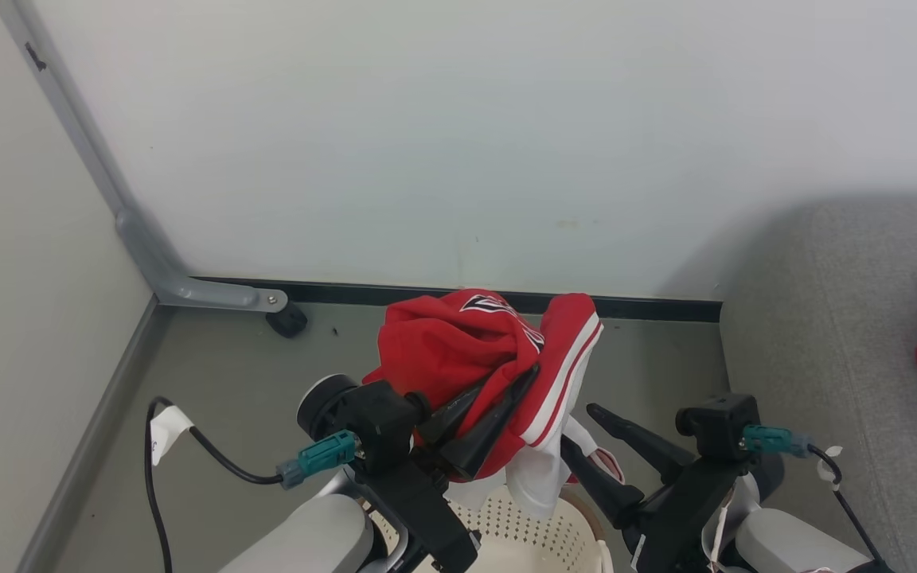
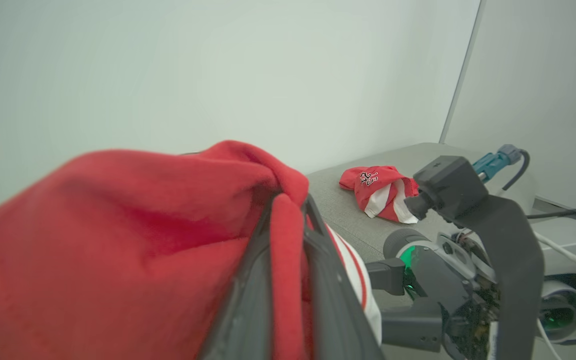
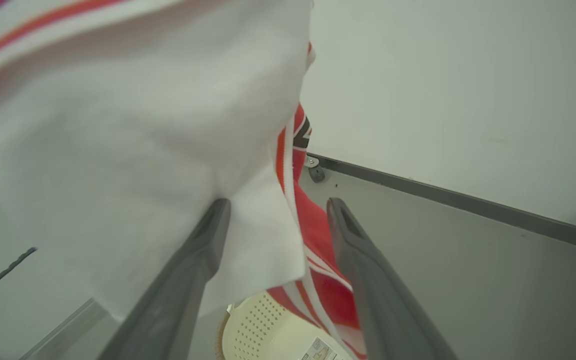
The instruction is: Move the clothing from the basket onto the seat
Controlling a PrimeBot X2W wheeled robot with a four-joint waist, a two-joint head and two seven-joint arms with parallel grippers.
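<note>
**A:** What is the clothing (image 1: 458,350) made of?
**B:** Soft cloth, matt and full of creases.
**A:** And the basket (image 1: 506,521)?
**B:** Plastic. It is smooth with a faint sheen and pierced by small holes.
**A:** The seat (image 1: 825,334)?
**B:** Woven fabric, coarse and matt.
**A:** The right gripper (image 3: 277,207)?
**B:** Dark plastic, smooth and dull. The wall (image 1: 427,119) looks smooth and matt, and the floor (image 1: 251,382) is smooth too. The corner bracket (image 1: 188,288) is painted metal with a bright screw (image 1: 271,299).
</note>
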